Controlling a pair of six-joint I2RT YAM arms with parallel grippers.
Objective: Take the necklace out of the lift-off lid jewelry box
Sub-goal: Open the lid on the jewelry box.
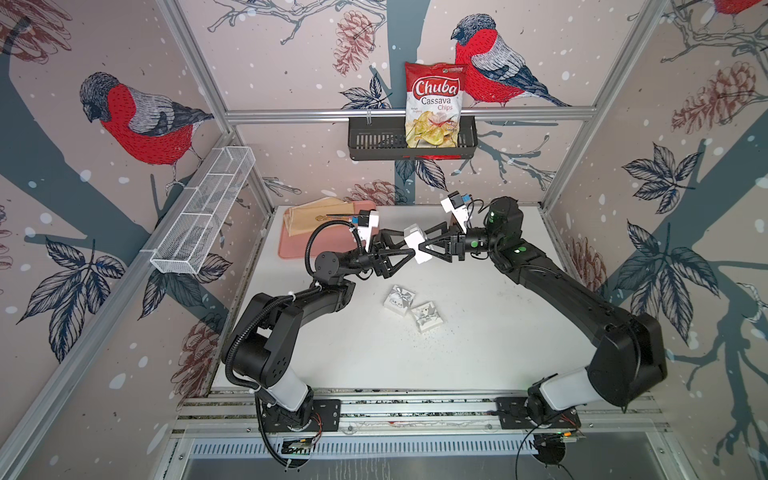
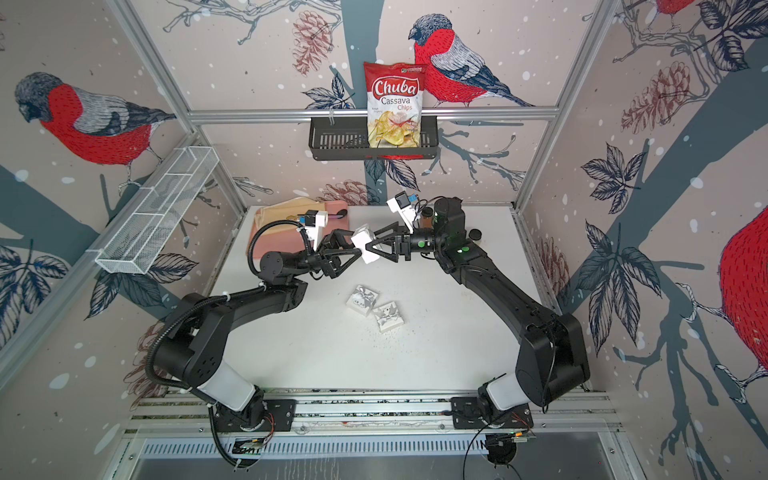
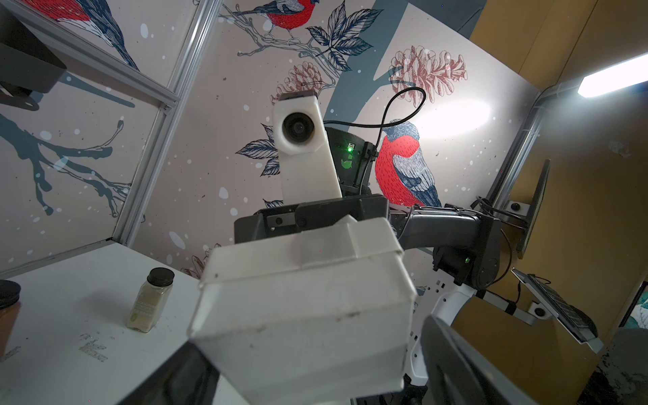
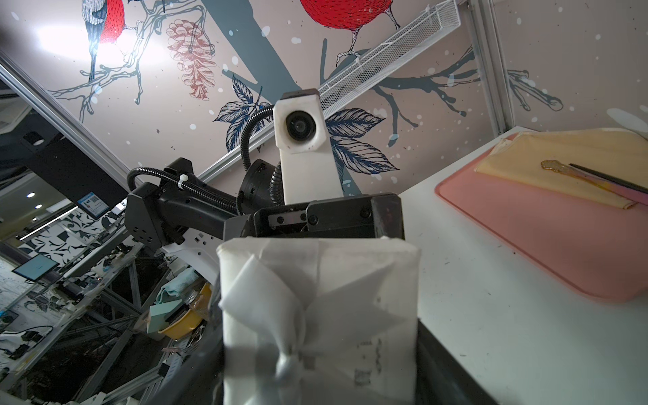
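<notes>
Top views, nearest: a pair of spare bowed boxes (image 1: pixel 400 300) lies touching on the table (image 1: pixel 478 357), clear of both arms.
Jewelry box (image 1: pixel 412 235): aloft over mid-table, caught between both tools, lid on.
Right tool (image 4: pixel 322 364): clamped across the lid (image 4: pixel 315 301), whose bow faces its wrist camera; it appears to carry the box.
Left tool (image 3: pixel 315 371): spread astride the plain base (image 3: pixel 301 315), with a sliver of gap on one side, so not yet gripping.
Why so: likely one tool per half, to pull the lid off the base in the air.
Axis: the lid-to-base line runs roughly level, along the line joining the tools, with the lid toward the right arm and the base toward the left.
Necklace: unseen, presumably inside.
Far: pink tray (image 1: pixel 291 247) and chips bag (image 1: pixel 434 104), no part of this.
</notes>
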